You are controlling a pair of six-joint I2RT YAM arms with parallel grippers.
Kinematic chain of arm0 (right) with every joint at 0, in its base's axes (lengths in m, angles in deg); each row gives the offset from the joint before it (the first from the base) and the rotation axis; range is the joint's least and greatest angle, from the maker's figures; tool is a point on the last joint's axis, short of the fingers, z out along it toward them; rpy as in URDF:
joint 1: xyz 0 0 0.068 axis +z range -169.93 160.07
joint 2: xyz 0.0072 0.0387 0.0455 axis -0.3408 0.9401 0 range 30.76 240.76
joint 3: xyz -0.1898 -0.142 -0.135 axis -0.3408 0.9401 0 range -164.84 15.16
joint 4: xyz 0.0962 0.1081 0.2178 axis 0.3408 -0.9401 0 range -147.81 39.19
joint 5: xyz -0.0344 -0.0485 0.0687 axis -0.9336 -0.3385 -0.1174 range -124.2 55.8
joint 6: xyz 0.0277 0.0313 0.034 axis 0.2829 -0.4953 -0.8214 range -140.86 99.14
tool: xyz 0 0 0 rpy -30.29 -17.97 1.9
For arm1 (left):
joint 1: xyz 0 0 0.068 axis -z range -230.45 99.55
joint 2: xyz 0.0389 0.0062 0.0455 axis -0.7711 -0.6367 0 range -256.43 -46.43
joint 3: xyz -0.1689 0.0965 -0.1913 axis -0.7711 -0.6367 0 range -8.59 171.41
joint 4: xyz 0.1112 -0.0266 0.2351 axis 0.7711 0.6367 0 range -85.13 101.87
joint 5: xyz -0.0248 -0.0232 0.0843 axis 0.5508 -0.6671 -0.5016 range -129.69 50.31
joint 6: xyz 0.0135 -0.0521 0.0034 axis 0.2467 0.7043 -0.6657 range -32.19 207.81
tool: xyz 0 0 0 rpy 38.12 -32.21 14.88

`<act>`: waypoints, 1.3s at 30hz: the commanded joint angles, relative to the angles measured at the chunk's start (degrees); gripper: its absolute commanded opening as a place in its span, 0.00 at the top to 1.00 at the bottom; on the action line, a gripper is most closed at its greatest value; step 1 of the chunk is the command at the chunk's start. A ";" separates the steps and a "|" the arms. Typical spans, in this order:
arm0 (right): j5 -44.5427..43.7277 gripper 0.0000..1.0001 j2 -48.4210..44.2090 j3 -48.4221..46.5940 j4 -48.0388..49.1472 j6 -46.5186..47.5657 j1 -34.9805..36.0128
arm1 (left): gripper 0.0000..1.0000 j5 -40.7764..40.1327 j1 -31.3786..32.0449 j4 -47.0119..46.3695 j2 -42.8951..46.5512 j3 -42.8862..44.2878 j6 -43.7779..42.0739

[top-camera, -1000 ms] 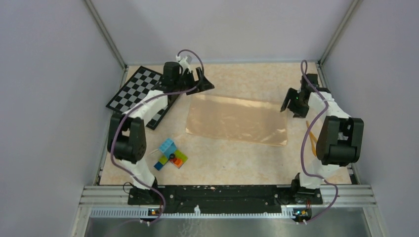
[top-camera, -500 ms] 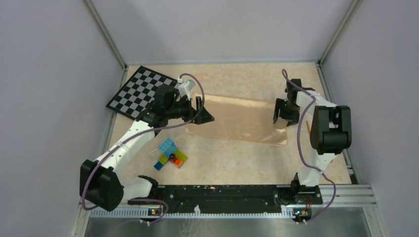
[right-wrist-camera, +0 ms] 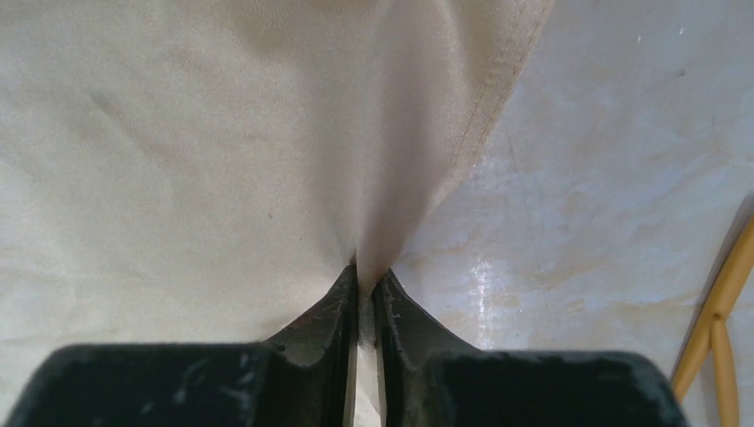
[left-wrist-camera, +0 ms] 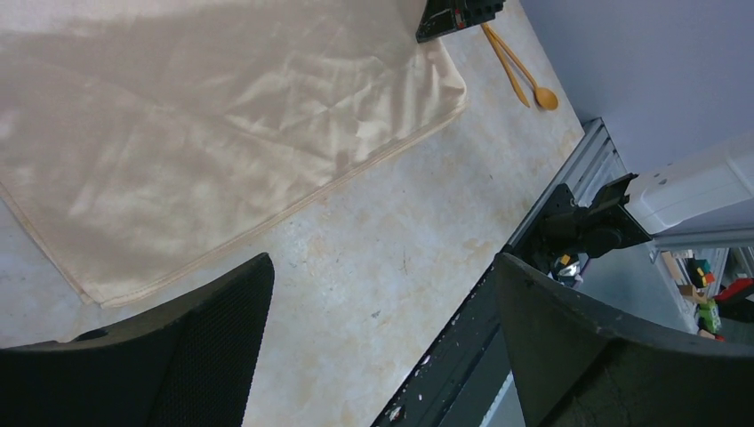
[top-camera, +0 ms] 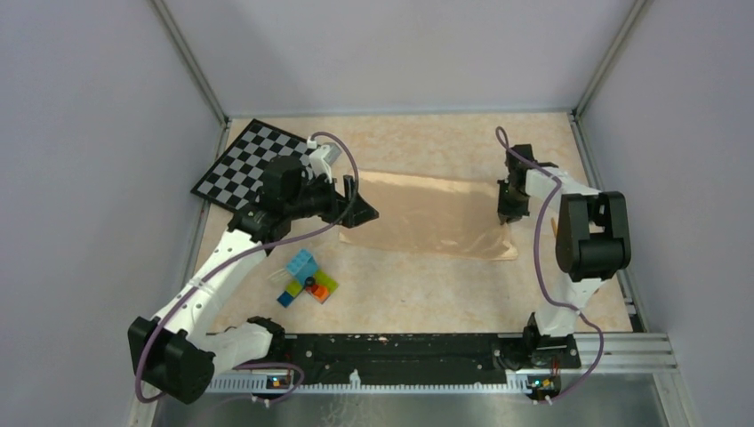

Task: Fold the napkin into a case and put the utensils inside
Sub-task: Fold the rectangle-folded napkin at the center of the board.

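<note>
The peach napkin [top-camera: 427, 218] lies flat on the table as a wide rectangle. My right gripper [top-camera: 507, 210] is down at its far right edge, shut on a pinched ridge of the cloth [right-wrist-camera: 391, 178] that rises between the fingertips [right-wrist-camera: 364, 274]. My left gripper [top-camera: 357, 206] hovers over the napkin's left edge, open, with nothing between its fingers [left-wrist-camera: 382, 267]; the napkin's near corner [left-wrist-camera: 98, 294] lies just beside the left finger. Two slim orange utensils [left-wrist-camera: 520, 76], one a spoon, rest on the table just right of the cloth, also seen at the right wrist view's edge [right-wrist-camera: 722, 302].
A black-and-white checkerboard [top-camera: 249, 165] lies at the back left. A cluster of coloured toy bricks [top-camera: 307, 277] sits in front of the napkin's left end. A black rail [top-camera: 400, 347] runs along the near edge, and walls close in both sides.
My right gripper came down onto the napkin's right edge and shut on it. My left arm stretched out higher, and its gripper moved from the checkerboard to the napkin's left edge.
</note>
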 commanded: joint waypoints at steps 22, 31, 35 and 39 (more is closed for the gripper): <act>-24.55 1.00 -4.03 -5.04 -5.41 14.97 6.36 | 0.04 0.95 -0.22 1.48 2.68 -1.47 -3.20; -17.72 1.00 5.57 -20.91 -16.49 4.47 25.09 | 0.03 -0.06 -0.25 1.15 3.62 -2.32 -2.99; -13.86 1.00 12.41 -28.55 -17.45 3.26 30.61 | 0.03 -0.27 -0.30 1.96 4.71 -2.27 -3.14; -13.12 1.00 17.13 -35.75 -16.84 2.57 35.31 | 0.02 -2.63 -0.37 3.60 6.66 -2.17 -4.20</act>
